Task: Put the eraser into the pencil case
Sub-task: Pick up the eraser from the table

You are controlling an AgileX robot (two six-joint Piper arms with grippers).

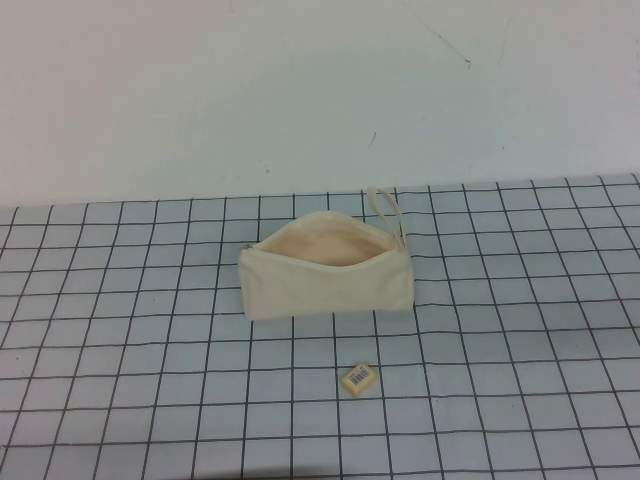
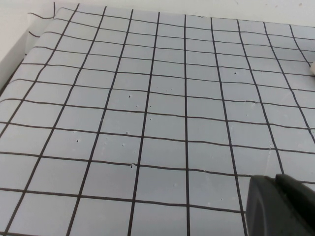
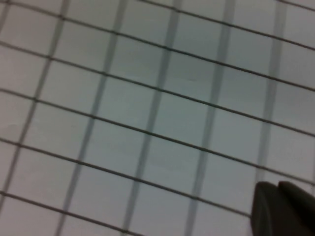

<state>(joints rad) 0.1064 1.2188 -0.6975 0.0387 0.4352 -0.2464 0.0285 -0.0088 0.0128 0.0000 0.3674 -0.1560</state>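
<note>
**Eraser loose on table, both hands off-scene**

The eraser (image 1: 359,379) lies flat on the gridded table (image 1: 120,330), barcode label up, long axis slanted across the grid lines. It sits just on the near side of the pencil case (image 1: 325,277), apart from it, slightly toward the robot's right of the pouch's middle. The pencil case is unzipped, mouth gaping upward with peach lining showing, loop strap (image 1: 385,208) at its far right end.

Neither arm shows in the high view. The left hand (image 2: 280,206) appears only as a dark corner in its wrist view, above bare grid; a sliver of something pale sits at that frame's edge, can't identify it. The right hand (image 3: 283,209) likewise is a dark corner over blurred grid. Neither hand touches or holds anything visible; both are shut.

Judgement: the right arm has already started moving. Which arm is nearer can't be settled; the eraser's slight rightward offset favours the right. The grasp should close across the eraser's short sides.
</note>
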